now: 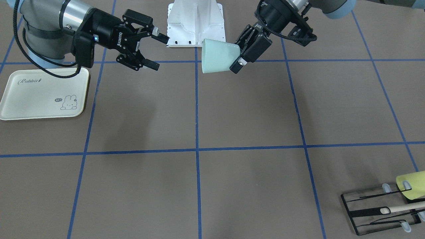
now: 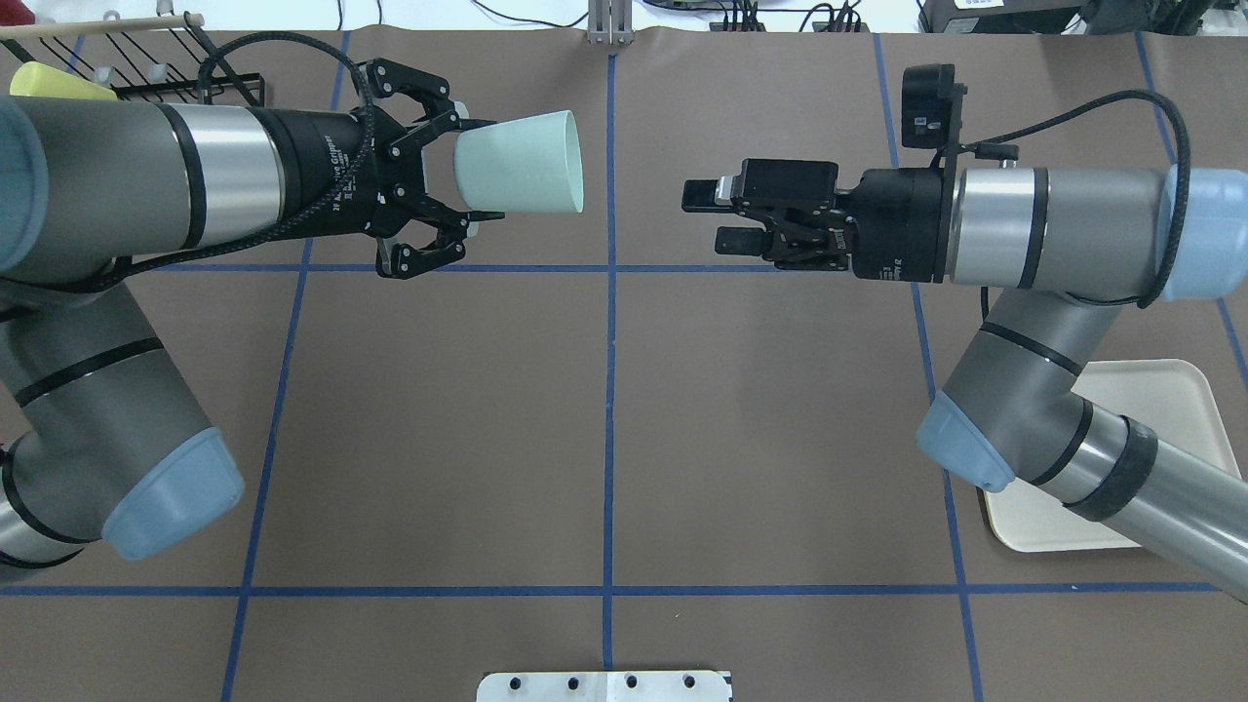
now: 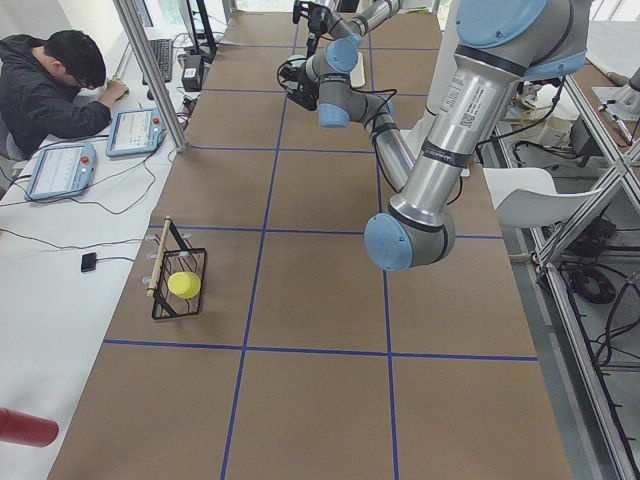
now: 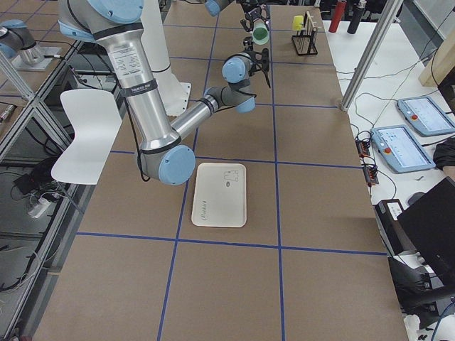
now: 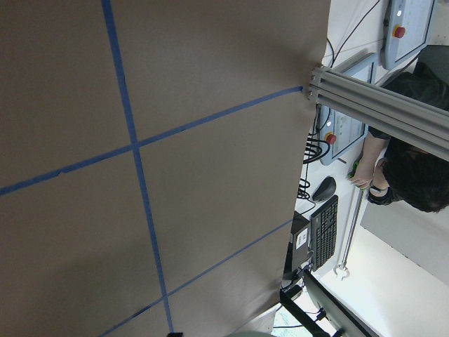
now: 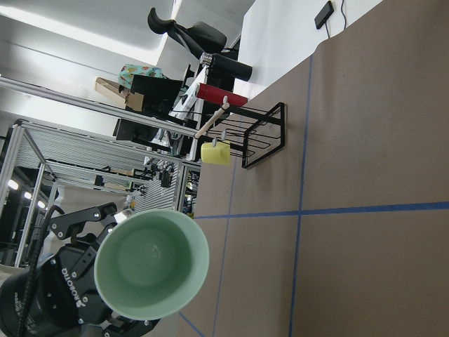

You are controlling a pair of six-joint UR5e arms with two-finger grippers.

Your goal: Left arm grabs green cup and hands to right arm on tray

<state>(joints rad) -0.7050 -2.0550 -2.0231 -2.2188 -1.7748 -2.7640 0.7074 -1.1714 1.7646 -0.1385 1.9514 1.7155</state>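
Observation:
My left gripper (image 2: 473,171) is shut on the base end of the pale green cup (image 2: 517,164) and holds it on its side above the table, mouth towards the right arm. In the front view the cup (image 1: 219,56) sits in that gripper (image 1: 239,53). My right gripper (image 2: 707,216) is open and empty, level with the cup, with a clear gap between them; it also shows in the front view (image 1: 158,51). The right wrist view looks into the cup's mouth (image 6: 152,263). The cream tray (image 1: 33,99) lies flat below the right arm, partly hidden in the overhead view (image 2: 1160,390).
A black wire rack (image 1: 382,212) with a yellow-green cup (image 1: 411,184) and a wooden stick stands at the table's corner on the left arm's side. A white base plate (image 1: 196,23) sits between the arms. An operator (image 3: 50,80) sits beside the table.

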